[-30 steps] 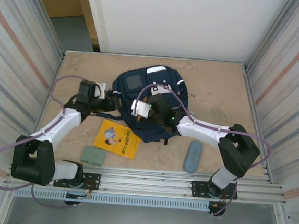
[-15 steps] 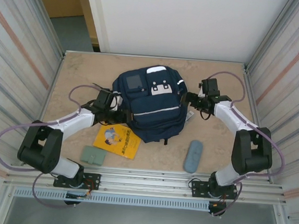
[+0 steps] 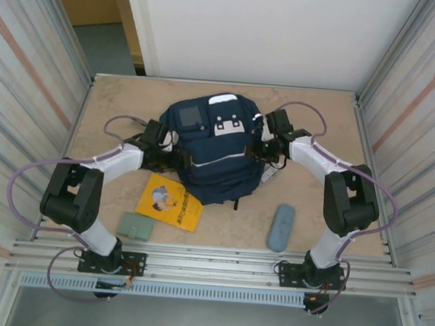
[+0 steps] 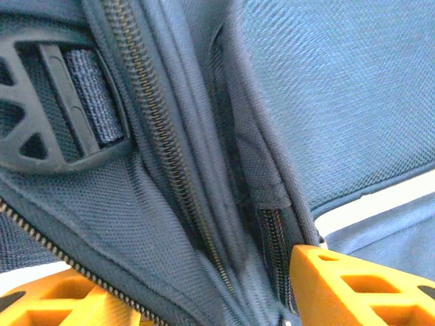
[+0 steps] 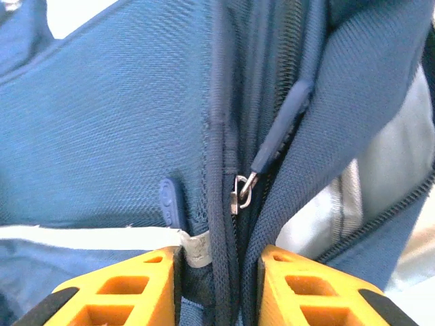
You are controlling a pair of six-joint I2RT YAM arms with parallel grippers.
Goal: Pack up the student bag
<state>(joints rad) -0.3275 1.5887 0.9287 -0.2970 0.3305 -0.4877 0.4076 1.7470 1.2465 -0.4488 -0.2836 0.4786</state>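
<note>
Overhead, the student bag (image 3: 215, 151) lies mid-worktop (image 3: 335, 120), with the left hand (image 3: 174, 158) and right hand (image 3: 258, 150) at its flanks. At the left wrist, the hand straddles a zipped seam, grip unclear. At the right wrist, the hand clenches fabric below the zip pull (image 5: 243, 191). A tug may drag the unanchored bag.

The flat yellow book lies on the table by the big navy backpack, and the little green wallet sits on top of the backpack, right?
Not quite: the little green square wallet lies on the table too, beside the flat yellow book, not on the big navy fabric backpack. The top external view shows it.
</note>
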